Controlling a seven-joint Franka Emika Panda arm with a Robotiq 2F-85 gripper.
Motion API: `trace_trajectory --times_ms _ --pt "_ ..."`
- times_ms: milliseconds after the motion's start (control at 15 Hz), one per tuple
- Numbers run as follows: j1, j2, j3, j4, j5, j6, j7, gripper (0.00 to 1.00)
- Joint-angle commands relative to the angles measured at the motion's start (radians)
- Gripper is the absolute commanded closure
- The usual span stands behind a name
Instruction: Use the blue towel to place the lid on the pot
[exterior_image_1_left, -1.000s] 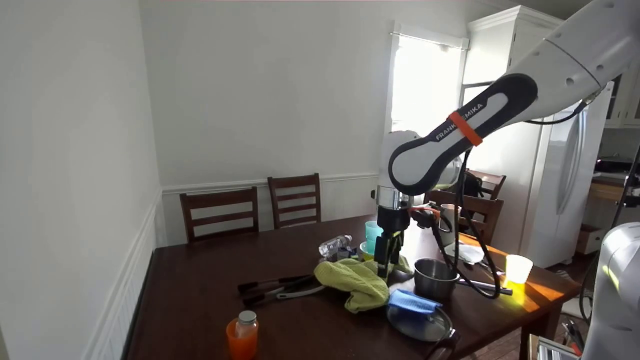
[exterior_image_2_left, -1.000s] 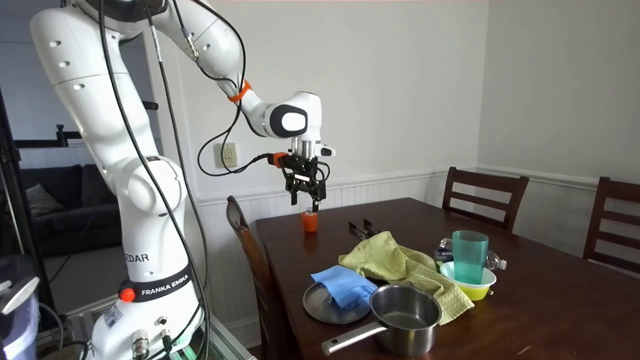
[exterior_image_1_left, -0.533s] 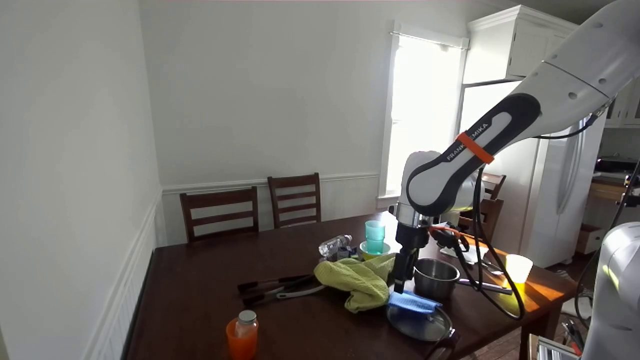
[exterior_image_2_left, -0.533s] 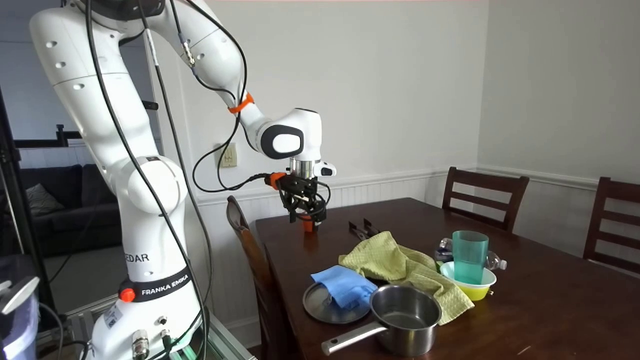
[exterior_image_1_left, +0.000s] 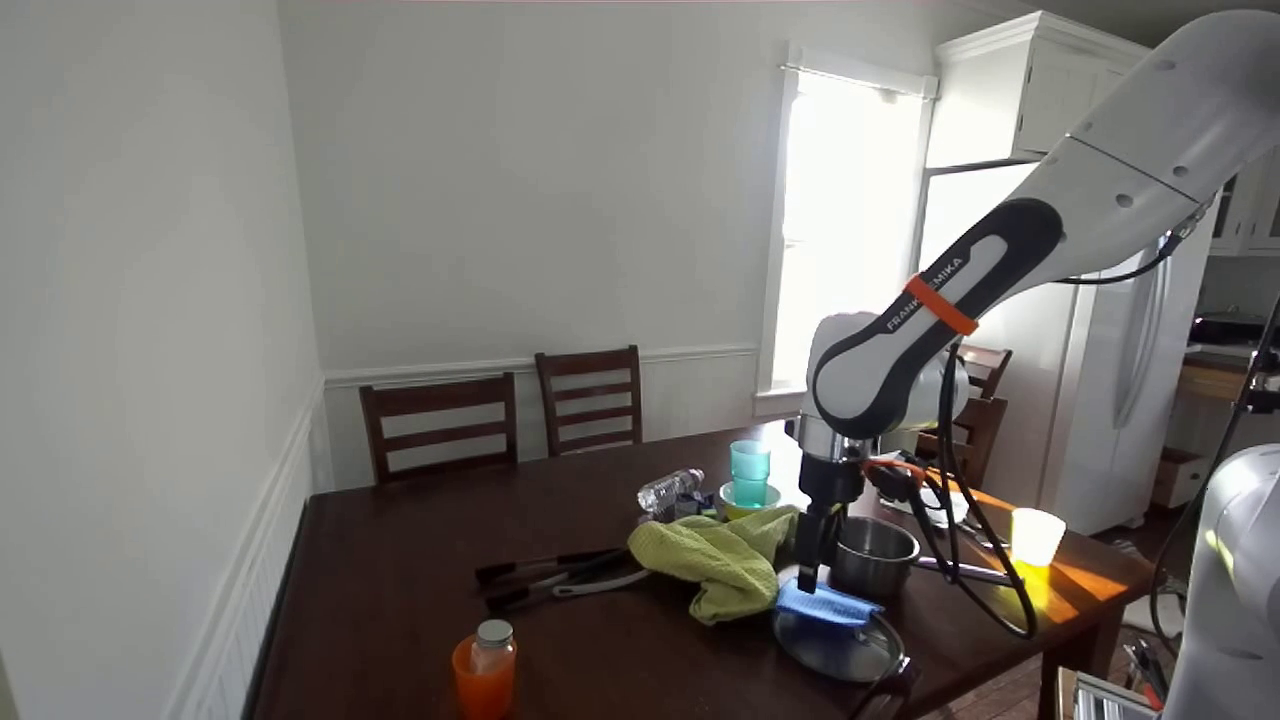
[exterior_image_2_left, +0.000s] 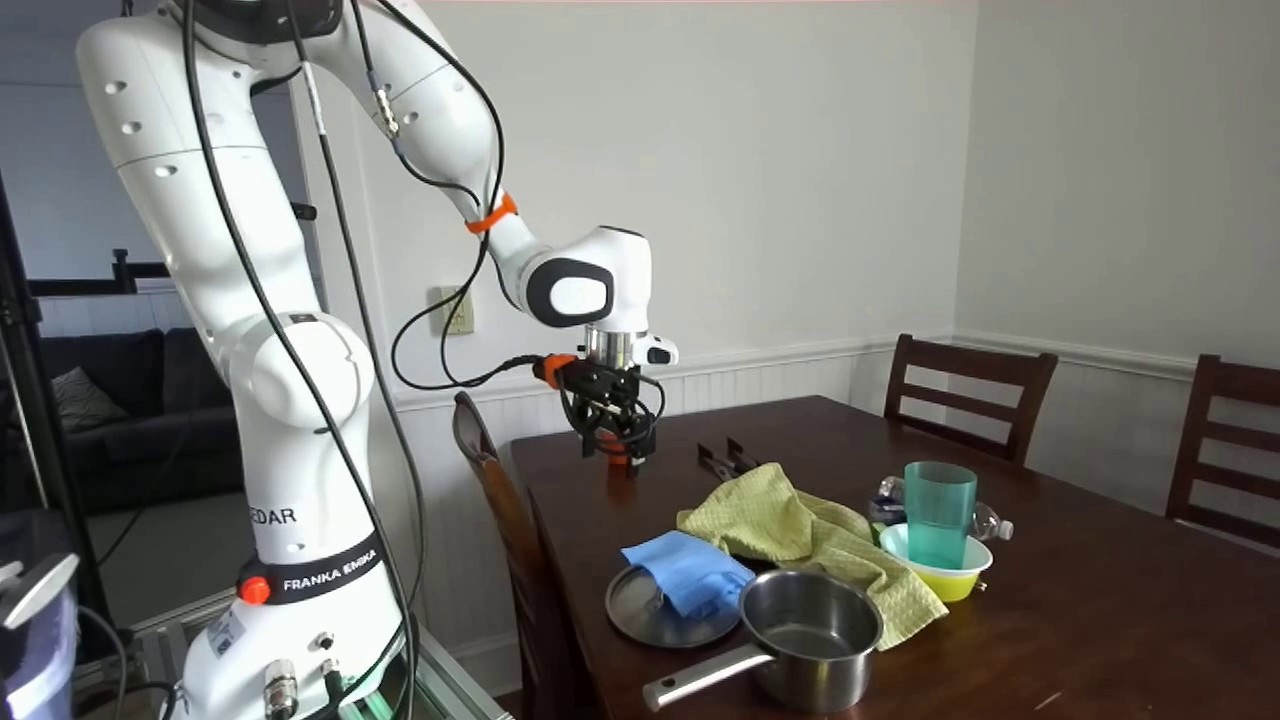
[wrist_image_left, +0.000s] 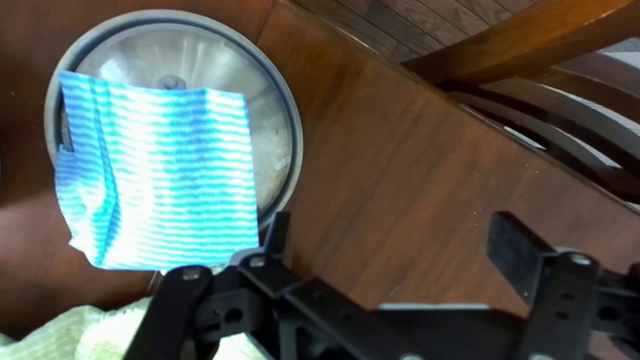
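A robot's gripper (wrist_image_left: 392, 242) hangs over the table (wrist_image_left: 400, 170), fingers (wrist_image_left: 517, 260) spread and holding nothing, the blue towel (wrist_image_left: 170, 175) below and just past one fingertip. The towel lies partly across the lid (wrist_image_left: 215, 62), whose knob (wrist_image_left: 171, 82) shows at the cloth's edge — likely placed as padding for the grasp. The uncovered pot (exterior_image_2_left: 820, 670) stands beyond the lid from the gripper — presumably near so the transfer is short.

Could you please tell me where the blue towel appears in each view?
In an exterior view: blue towel, lower part, right of centre.
In an exterior view: blue towel, lower part, slightly right of centre.
In the wrist view: blue towel, large, in the left half.
Shared landmark: the metal lid, partly covered by it.
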Motion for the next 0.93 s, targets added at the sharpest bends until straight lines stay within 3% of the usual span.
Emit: trace_trajectory --times_ms 0,400,667,867 --pt "-0.058 0.101 -0.032 0.030 -0.044 0.026 -0.045 0.00" --pt "-0.128 0.233 -0.051 0.061 -0.095 0.136 -0.127 0.00" --pt "-0.161 0.328 -0.044 0.076 -0.150 0.245 -0.102 0.00" --pt "-0.184 0.380 -0.019 0.078 -0.110 0.320 -0.138 0.00"
